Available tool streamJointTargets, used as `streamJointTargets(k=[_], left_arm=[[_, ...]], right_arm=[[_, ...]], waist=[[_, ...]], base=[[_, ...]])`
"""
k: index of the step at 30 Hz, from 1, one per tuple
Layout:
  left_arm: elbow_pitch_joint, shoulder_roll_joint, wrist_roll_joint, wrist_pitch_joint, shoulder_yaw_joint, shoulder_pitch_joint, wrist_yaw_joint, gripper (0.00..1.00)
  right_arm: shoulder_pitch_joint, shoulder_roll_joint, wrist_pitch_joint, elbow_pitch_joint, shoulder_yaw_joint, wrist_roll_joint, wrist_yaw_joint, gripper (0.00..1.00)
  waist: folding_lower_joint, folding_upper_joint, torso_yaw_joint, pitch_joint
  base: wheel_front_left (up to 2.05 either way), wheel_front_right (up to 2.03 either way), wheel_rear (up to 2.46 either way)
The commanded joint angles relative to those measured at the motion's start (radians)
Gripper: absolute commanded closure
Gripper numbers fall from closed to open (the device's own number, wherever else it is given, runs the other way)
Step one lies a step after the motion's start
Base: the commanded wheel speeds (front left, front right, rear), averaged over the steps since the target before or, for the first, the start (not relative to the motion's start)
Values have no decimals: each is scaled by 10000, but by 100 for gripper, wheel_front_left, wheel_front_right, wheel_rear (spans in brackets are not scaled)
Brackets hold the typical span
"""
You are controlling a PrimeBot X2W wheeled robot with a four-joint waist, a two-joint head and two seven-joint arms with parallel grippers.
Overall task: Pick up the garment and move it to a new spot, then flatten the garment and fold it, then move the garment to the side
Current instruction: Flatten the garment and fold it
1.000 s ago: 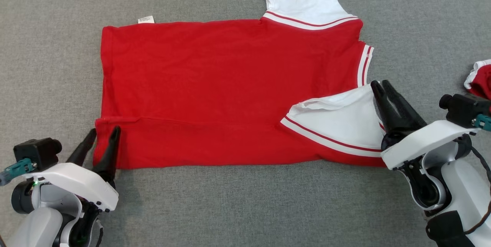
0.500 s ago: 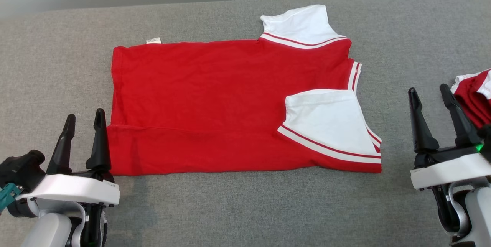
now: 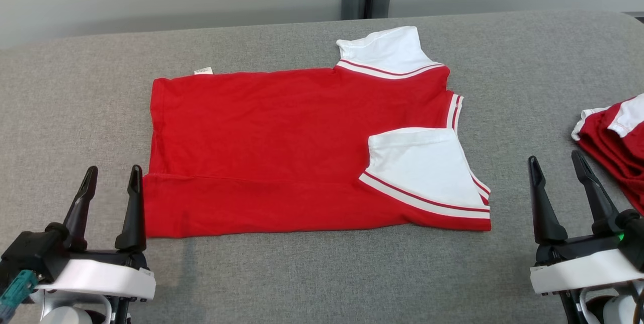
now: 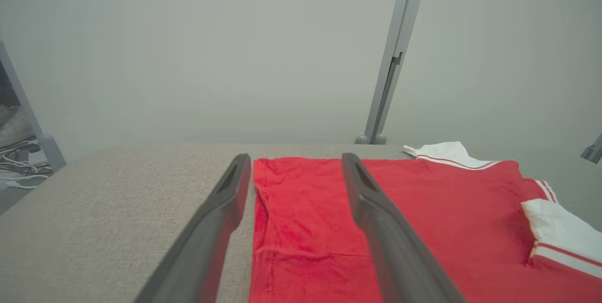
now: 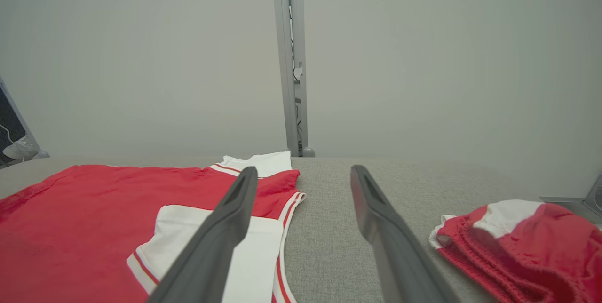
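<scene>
Red polo shirt (image 3: 282, 148) lies flat on the worktop (image 3: 302, 273), long axis running straight across from the left gripper (image 3: 114, 170), right beside its hem corner, to the right gripper (image 3: 555, 159), further off the sleeve end. Both are spread open and empty now; a second ago the right one was pinching the white sleeve (image 3: 422, 168).

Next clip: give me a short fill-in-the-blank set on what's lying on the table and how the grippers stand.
1. The garment on the grey table is mostly ___ with white sleeves.
2. The left gripper and the right gripper both stand ___, holding nothing.
3. The pile of other clothes lies at the robot's ___ side.
Missing words: red; open; right.
</scene>
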Motion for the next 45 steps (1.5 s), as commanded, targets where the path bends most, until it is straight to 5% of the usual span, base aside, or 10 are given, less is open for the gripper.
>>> streamJointTargets(k=[1,15,29,39,40,41,42,43,45], left_arm=[[88,-24,48,-31,136,58,-109,0],[693,-396,209,-33,524,-499,-579,0],[4020,-874,-807,735,-129,-1379,-1931,0],[5591,-1097,-1557,1972,-396,-1969,-2289,0],[5671,-1107,-1620,2138,-441,-1966,-2328,9],[5728,-1102,-1671,2223,-471,-1977,-2350,53],[5761,-1097,-1697,2247,-490,-2017,-2366,87],[5776,-1074,-1690,2228,-519,-2050,-2388,100],[5764,-1011,-1636,2104,-556,-2084,-2422,100]], right_arm=[[122,39,38,-72,-40,-45,7,0],[-84,102,296,251,-137,-2,7,0],[-533,324,295,2563,710,240,5,0],[-775,438,527,4047,1238,574,5,0],[-817,452,516,4133,1272,627,5,0],[-843,465,562,4237,1304,687,5,58],[-881,477,621,4320,1333,735,5,91],[-919,487,624,4394,1371,779,5,100],[-933,491,629,4507,1433,880,-1,100]], waist=[[0,0,-14,-12],[0,0,316,265],[0,0,550,832],[0,0,430,961],[0,0,418,963],[0,0,405,957],[0,0,389,953],[0,0,379,940],[0,0,363,895]], base=[[0,0,0],[0,0,0],[0,0,0],[0,0,0],[0,0,0],[0,0,0],[0,0,0],[0,0,0],[0,0,0]])
